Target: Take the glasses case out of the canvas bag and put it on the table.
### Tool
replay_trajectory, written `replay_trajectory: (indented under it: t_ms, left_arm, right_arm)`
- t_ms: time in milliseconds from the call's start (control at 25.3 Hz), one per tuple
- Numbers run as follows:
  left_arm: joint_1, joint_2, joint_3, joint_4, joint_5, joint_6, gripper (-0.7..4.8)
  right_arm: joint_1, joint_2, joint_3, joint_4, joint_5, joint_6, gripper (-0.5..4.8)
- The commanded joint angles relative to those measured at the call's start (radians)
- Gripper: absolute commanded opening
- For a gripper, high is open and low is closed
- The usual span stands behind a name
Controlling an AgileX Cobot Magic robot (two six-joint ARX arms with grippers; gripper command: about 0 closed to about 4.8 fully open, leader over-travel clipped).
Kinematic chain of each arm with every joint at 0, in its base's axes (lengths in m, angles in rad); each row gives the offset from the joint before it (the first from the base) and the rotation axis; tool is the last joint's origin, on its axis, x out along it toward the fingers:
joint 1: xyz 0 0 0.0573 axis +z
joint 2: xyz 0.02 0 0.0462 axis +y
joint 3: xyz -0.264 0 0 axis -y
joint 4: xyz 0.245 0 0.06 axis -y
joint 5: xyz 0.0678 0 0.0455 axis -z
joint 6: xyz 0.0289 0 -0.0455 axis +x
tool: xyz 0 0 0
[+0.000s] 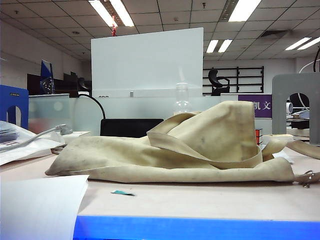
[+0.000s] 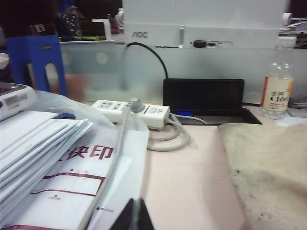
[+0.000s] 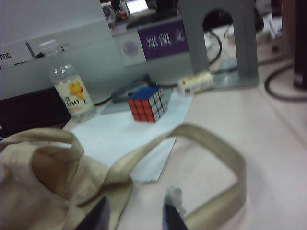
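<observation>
**Nothing out of the bag yet**

None of the task looks done: the glasses case shows in no view, so I judge it lies inside the canvas bag [image 1: 200, 145], though the cloth hides it.

At the far left of the table [image 1: 210, 200], papers [image 2: 43, 158] and a white power strip [image 2: 132, 112] sit well clear of the bag. The left gripper [image 2: 136, 216] waits low at the near edge, its fingers pressed together and empty, with the bag's left end just to its right.

The bag slumps across the middle of the table, its opening toward the right and a strap looped outward.

The right gripper [image 3: 136, 215] hangs near that strap [image 3: 225, 158], jaws part open with nothing between them. A Rubik's cube [image 3: 146, 103] and a bottle [image 3: 72, 93] stand farther back.

Everything remains: reaching in, finding the case, lifting it out, setting it down.
</observation>
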Motion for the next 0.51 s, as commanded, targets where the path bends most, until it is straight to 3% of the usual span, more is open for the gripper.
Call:
replay_trajectory:
  t_ms: [40,119,198,356,514]
  left_arm:
    - [0.001,-0.001,0.000,0.005,-0.008,-0.009,-0.05]
    - [0.001,0.000,0.000,0.005,-0.007,-0.076,-0.05]
    - [-0.001,0.000,0.001,0.004,0.006,-0.112,-0.04]
    - [-0.001,0.004,0.003,0.006,0.074,-0.109,-0.02]
    - [-0.001,0.029,0.003,0.007,0.072,-0.117,-0.03]
  right_arm:
    - [-0.001,-0.002,-0.005,-0.056,-0.004,0.057,1.46]
    - [-0.001,-0.002,-0.003,-0.058,-0.034,0.056,1.16]
    - [-0.001,-0.002,-0.002,-0.058,-0.088,0.056,0.24]
    - [0.000,-0.002,-0.001,-0.058,-0.115,0.056,0.03]
    - [0.000,-0.002,0.007,-0.063,-0.115,0.056,-0.04]
